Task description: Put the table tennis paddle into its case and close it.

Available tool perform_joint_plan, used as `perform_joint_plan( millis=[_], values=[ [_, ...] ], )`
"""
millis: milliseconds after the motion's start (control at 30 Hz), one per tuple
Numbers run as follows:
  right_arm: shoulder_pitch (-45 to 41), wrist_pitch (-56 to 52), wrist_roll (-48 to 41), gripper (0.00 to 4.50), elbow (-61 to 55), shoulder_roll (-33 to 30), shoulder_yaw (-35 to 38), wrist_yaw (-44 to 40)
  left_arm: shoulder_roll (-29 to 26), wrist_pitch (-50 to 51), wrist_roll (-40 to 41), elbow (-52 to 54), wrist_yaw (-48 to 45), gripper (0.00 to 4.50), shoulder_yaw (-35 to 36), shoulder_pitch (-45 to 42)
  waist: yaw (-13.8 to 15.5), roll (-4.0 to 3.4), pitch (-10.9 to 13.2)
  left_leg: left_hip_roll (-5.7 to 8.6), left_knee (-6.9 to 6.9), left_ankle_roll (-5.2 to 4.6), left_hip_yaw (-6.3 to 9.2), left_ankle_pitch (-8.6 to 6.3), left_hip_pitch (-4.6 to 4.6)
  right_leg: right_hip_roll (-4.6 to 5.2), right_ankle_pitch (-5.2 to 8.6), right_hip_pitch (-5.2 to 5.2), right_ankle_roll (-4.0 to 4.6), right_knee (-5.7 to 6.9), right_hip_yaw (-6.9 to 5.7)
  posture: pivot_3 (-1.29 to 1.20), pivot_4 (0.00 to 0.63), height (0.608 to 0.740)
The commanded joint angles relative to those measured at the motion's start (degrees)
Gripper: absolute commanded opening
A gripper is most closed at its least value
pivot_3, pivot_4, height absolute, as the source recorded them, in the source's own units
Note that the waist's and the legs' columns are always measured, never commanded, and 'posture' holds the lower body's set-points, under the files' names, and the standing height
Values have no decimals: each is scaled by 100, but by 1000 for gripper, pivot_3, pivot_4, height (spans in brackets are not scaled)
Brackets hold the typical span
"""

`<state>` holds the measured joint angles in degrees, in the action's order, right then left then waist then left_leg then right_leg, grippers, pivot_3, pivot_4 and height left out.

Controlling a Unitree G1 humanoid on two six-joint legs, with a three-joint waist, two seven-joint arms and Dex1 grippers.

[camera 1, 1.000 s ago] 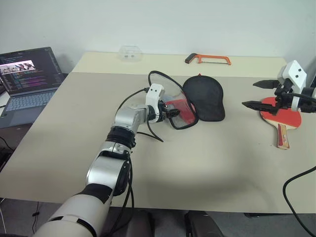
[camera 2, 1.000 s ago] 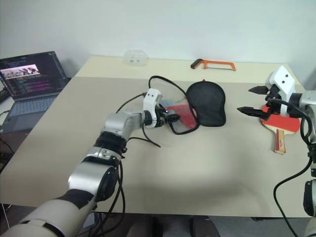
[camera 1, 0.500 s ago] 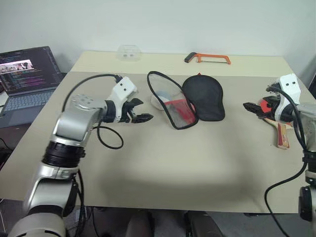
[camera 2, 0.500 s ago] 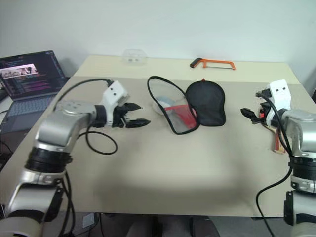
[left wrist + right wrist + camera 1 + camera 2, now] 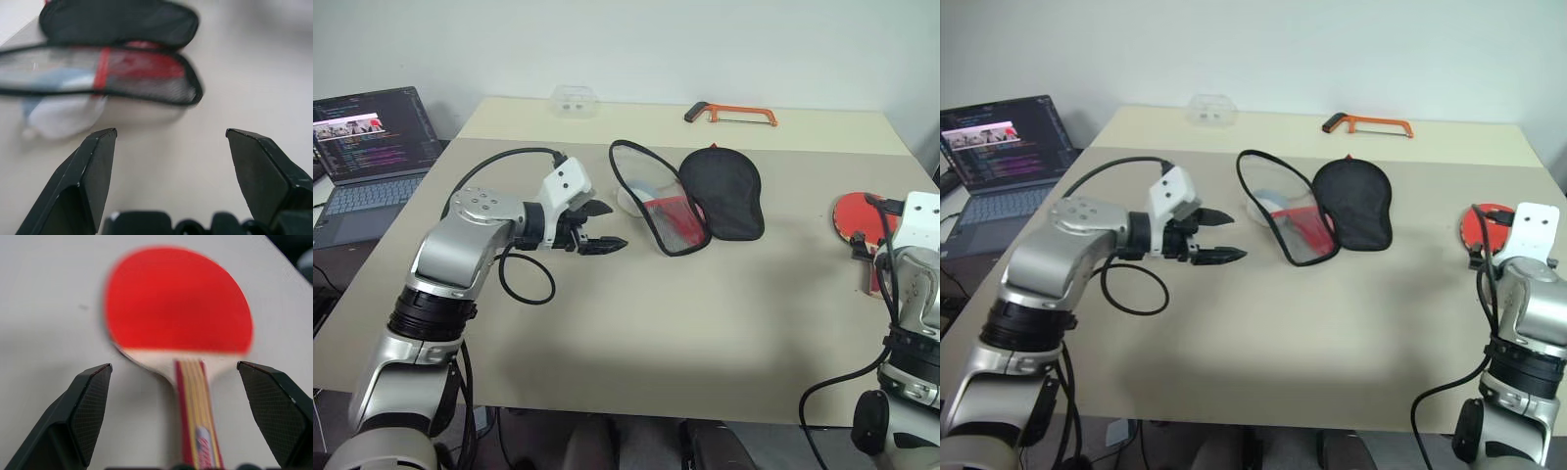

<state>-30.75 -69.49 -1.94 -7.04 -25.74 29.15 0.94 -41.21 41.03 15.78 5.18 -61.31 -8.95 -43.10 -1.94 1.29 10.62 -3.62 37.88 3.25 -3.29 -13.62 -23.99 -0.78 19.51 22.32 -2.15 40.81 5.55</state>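
Paddle (image 5: 178, 301) laid flat on beige table (image 5: 705, 323), handle toward robot. Case (image 5: 690, 201) unzipped alongside. Left gripper (image 5: 604, 227) and right gripper (image 5: 173, 377) spread wide, nothing held. Laptop (image 5: 367, 147) seen left.

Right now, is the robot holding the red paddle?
No, the table tennis paddle lies flat on the table, with the right gripper open and not touching it.

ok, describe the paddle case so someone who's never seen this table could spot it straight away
On the beige table, look near the middle, towards the far edge where an orange hacksaw lies. The case lies unzipped and spread open there: a black fabric half on the right, a mesh-and-clear half with a red patch on the left. It is the only soft, black-edged thing; the red paddle is bare.
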Motion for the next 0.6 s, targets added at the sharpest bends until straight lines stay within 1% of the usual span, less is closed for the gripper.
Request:
perform_joint_plan(
  millis=[33, 233, 367, 467, 600],
  values=[
    [5, 222, -32, 4500, 293, -110, 112, -22, 14, 68, 77, 317, 79, 3887, 13, 79, -12, 0, 0, 0, -1, 0, 0, 0, 2, -1, 0, 0, 0, 1, 1, 0, 150, 740],
    [-110, 640, -187, 4500, 978, -99, 206, -61, 36, 166, 88, 407, 173, 3887, 19, 129, -26, 0, 0, 0, -1, -15, 0, -9, 4, -3, 0, -1, 0, 2, 3, 0, 150, 740],
    [-125, 1155, -289, 4500, 1355, -79, 171, -104, 48, 239, 70, 454, 287, 3887, 17, 116, -37, 0, 0, 0, -1, -15, 0, -8, 5, -4, 0, -1, 0, 3, 4, 0, 150, 740],
    [-133, 1289, -391, 3871, 1315, 54, 171, -59, 40, 298, 68, 491, 350, 3930, 31, 115, -52, 0, 0, 0, -1, -15, 0, -9, 5, -4, 0, -1, 0, 3, 4, 0, 150, 740],
    [-82, 1367, -479, 2432, 1269, 74, 113, -60, 35, 350, 63, 503, 432, 3930, 41, 122, -74, 0, 0, -1, -1, -13, 0, -8, 4, -4, 0, -1, 0, 3, 4, 0, 150, 740]
  ],
)
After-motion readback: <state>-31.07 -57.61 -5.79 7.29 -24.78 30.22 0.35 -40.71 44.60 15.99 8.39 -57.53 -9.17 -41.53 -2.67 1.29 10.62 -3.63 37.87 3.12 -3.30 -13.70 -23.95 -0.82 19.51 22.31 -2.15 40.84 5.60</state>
